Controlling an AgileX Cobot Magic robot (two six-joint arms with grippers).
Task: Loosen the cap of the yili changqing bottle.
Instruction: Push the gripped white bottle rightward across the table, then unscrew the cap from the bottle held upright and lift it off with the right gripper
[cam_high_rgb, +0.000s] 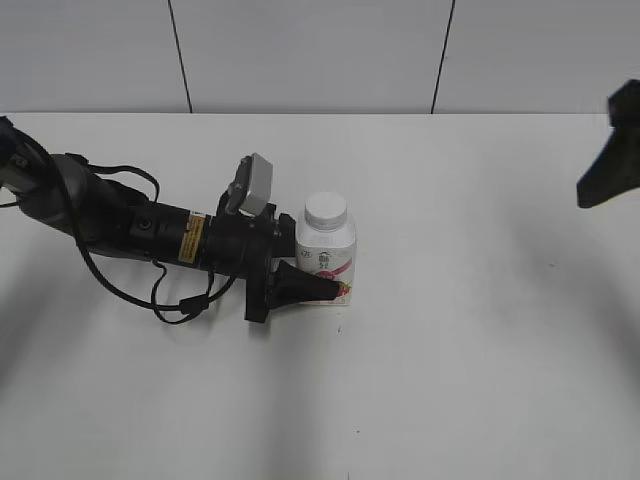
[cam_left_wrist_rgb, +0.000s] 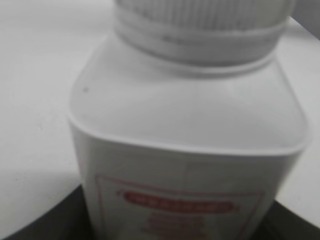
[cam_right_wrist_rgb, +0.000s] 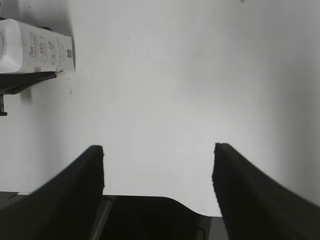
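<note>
The yili changqing bottle stands upright on the white bench, a little left of the middle in the exterior view, its long axis vertical and its neck pointing straight up. The cap sits on top, at the bottle's 12 o'clock, flat face upward. The pink-red label faces the camera and slightly toward 5 o'clock.

The left arm lies low across the bench from 9 o'clock, and the left claw is clamped on the bottle's lower body; one dark finger crosses the front of the label, the other is hidden behind. In the left wrist view the bottle fills the frame, blurred, with the ribbed cap at the top edge.

The right claw hangs well apart from the bottle, at 3 o'clock near the exterior view's right edge, its two fingers spread wide with bare bench between them. Its wrist view shows the bottle far off at 10 o'clock.
</note>
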